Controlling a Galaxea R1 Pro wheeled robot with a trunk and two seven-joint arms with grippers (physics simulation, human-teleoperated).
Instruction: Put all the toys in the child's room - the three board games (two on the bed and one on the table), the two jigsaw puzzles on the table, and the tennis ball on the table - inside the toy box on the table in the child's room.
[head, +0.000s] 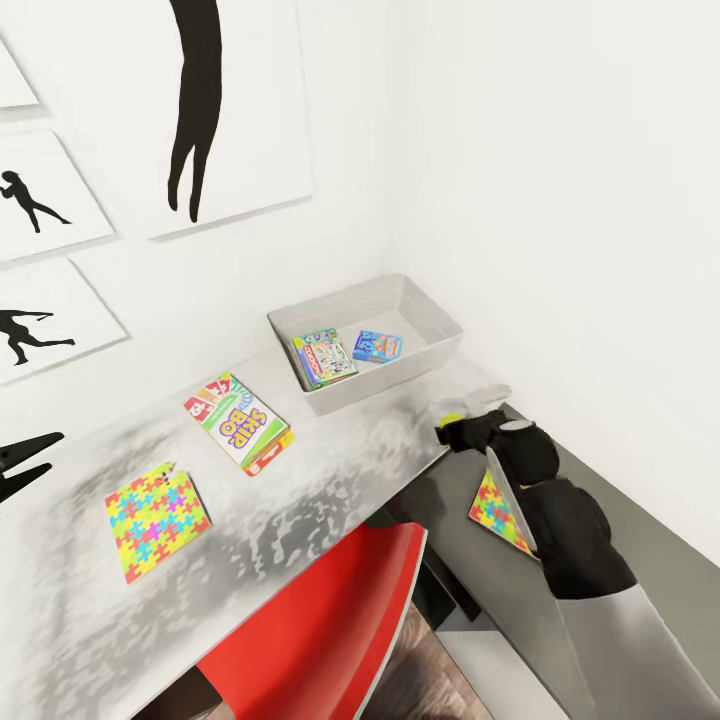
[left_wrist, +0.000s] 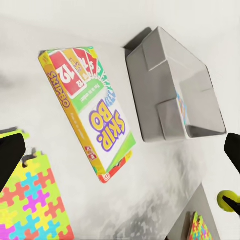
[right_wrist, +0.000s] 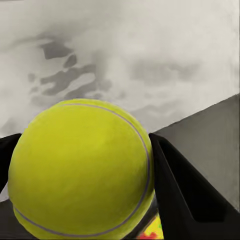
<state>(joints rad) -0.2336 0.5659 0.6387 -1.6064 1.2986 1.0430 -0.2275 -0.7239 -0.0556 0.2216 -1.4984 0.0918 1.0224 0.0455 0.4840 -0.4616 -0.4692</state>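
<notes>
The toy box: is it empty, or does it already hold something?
Not empty. The toy box holds two board games: a green-white one and a smaller blue one.

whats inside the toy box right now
Two board games lie inside the toy box: a green-white one and a smaller blue one. Its near wall hides part of the floor.

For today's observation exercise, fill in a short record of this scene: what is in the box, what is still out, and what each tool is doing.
In box: green-white game, blue game
On table: SKIP BO game, puzzle
On lower dark section: second puzzle
Right tool: shut on ball, near the table's edge
Left tool: open, above the table
</notes>
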